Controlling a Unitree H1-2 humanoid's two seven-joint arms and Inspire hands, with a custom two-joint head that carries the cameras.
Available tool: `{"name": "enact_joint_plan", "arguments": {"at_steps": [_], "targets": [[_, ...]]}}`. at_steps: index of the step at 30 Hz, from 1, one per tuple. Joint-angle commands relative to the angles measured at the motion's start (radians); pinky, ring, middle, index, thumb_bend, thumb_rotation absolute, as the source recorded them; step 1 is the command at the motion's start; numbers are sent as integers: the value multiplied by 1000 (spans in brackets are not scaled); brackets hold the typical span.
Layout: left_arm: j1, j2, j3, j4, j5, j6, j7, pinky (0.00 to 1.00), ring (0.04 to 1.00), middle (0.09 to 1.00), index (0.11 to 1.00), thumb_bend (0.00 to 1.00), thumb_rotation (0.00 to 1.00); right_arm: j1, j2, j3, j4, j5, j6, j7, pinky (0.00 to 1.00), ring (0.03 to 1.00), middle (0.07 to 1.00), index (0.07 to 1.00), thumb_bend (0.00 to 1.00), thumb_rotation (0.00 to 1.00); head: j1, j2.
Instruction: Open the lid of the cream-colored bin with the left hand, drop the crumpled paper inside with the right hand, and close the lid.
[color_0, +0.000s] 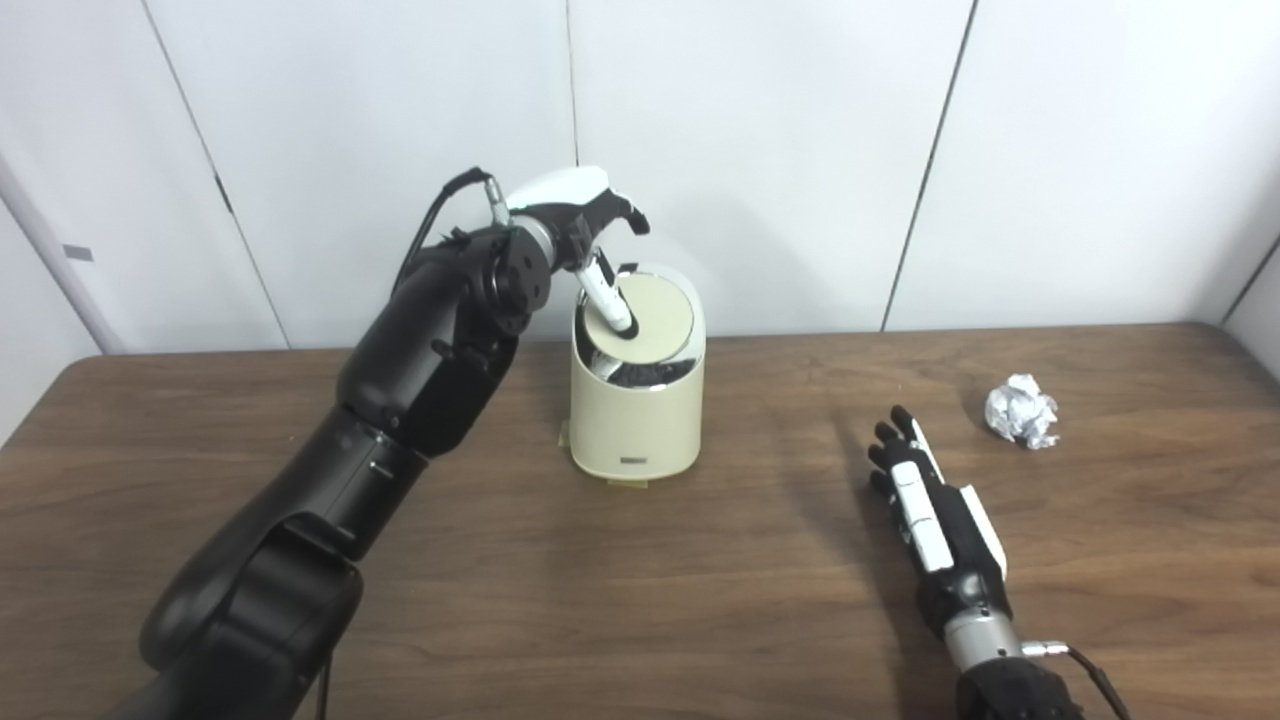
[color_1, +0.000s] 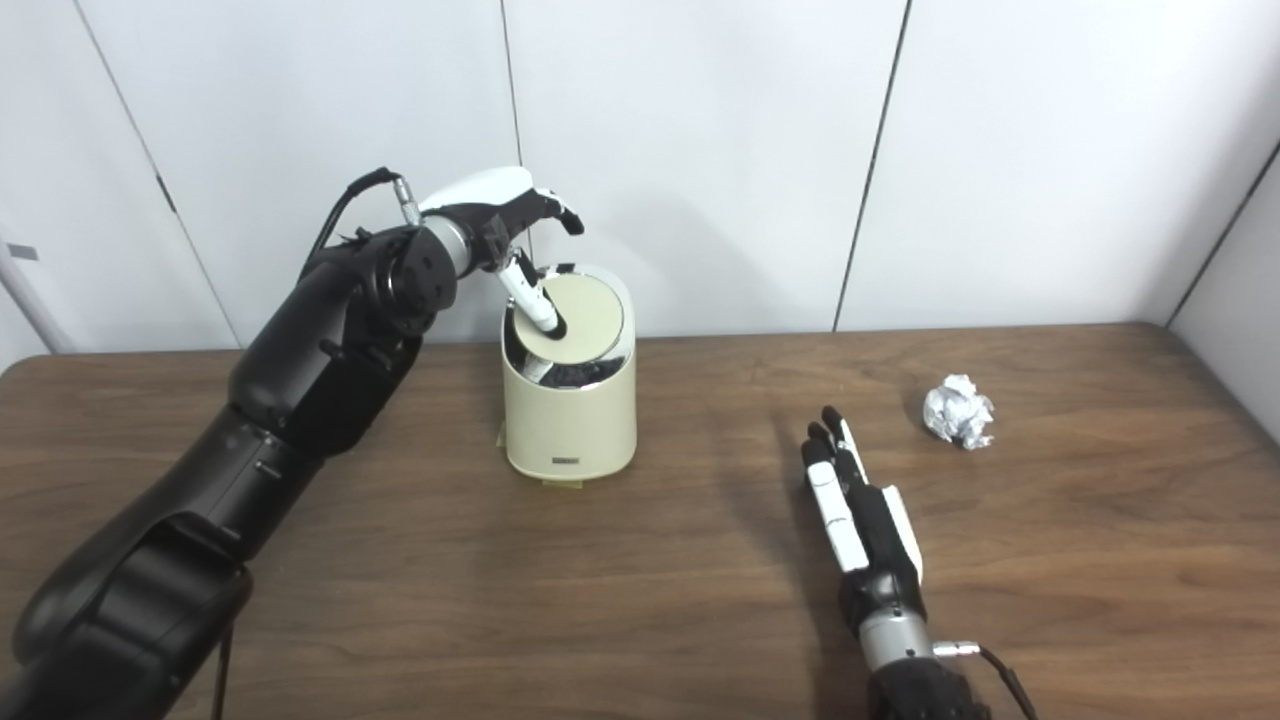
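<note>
I am pressing one finger of my left hand (color_0: 585, 215) down on the round lid (color_0: 650, 318) of the cream-colored bin (color_0: 636, 400), and the lid is still shut. My other fingers are curling away, holding nothing. My right hand (color_0: 930, 500) is hovering above the table (color_0: 640, 600), its fingers straight and pressed together, empty. The crumpled paper (color_0: 1021, 411) is lying at 1 o'clock from that hand, apart from it.

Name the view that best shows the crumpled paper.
Left eye view: the crumpled paper appears slightly larger there, clear of the right hand. The right eye view shows the same ball unobstructed, slightly smaller.
</note>
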Motion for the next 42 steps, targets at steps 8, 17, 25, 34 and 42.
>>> {"name": "enact_joint_plan", "arguments": {"at_steps": [8, 17, 25, 34, 42], "targets": [[-52, 26, -18, -16, 1, -35, 29, 879, 973, 989, 910, 869, 82, -14, 3, 14, -10, -3, -7, 17, 943, 954, 971, 1000, 517, 916, -2, 1], [-55, 26, -31, -24, 10, -42, 29, 861, 972, 988, 919, 890, 107, -17, 5, 11, -15, 6, 4, 16, 941, 957, 973, 1000, 536, 916, 1, 4], [-53, 29, -43, -45, 15, -54, 32, 884, 985, 992, 923, 900, 120, -19, 2, 10, -17, 1, 4, 14, 928, 946, 965, 1000, 534, 915, 3, 11], [-54, 26, -44, -57, 13, -40, 27, 899, 992, 992, 924, 911, 103, -23, 6, 5, -19, 13, 15, 14, 936, 951, 969, 1000, 518, 913, 5, 14], [-54, 29, -52, -72, 18, -37, 19, 894, 995, 991, 925, 913, 114, -22, 3, 9, -21, 2, 20, 11, 927, 949, 966, 1000, 540, 923, 4, 15]]}}
